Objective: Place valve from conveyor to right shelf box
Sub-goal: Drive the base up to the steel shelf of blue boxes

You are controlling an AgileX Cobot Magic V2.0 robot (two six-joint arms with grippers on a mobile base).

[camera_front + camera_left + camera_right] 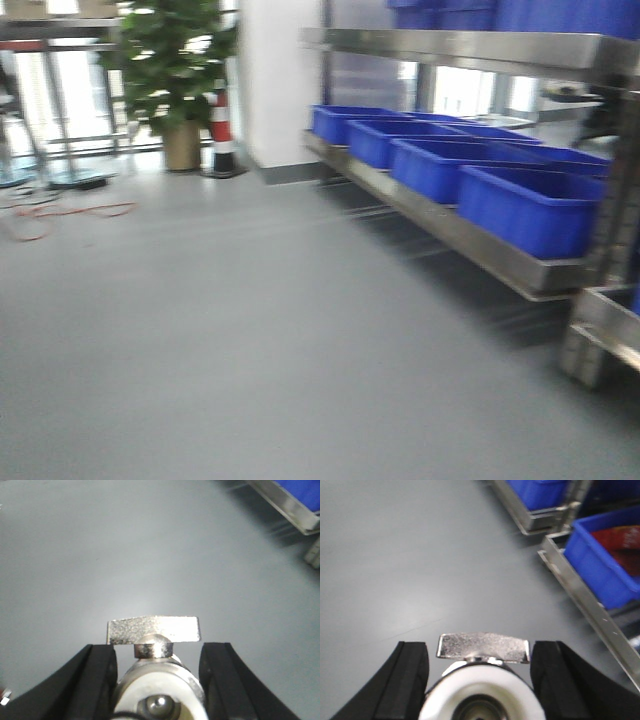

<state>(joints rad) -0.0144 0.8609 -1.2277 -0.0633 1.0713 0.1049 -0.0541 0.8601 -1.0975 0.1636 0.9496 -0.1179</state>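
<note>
Each of my grippers carries a valve above the grey floor. My left gripper (159, 672) is shut on a valve (160, 690) with a white-ringed metal body and a flat silver handle (154, 631) pointing forward. In the same way, my right gripper (480, 675) is shut on a second valve (481, 687), whose handle (483, 647) sits between the black fingers (407, 680). The right shelf (470, 238) of steel rails runs along the right side and carries blue boxes (520, 205). Blue boxes lie ahead and to the right of the right gripper. The conveyor is out of view.
Grey floor (250, 330) stretches ahead. At the back left are a potted plant (175, 75), a red-and-white cone (221, 135) and red cable (70, 212) on the floor. A shelf upright (610, 260) stands near right. A shelf corner (292, 512) shows at the left wrist view's top right.
</note>
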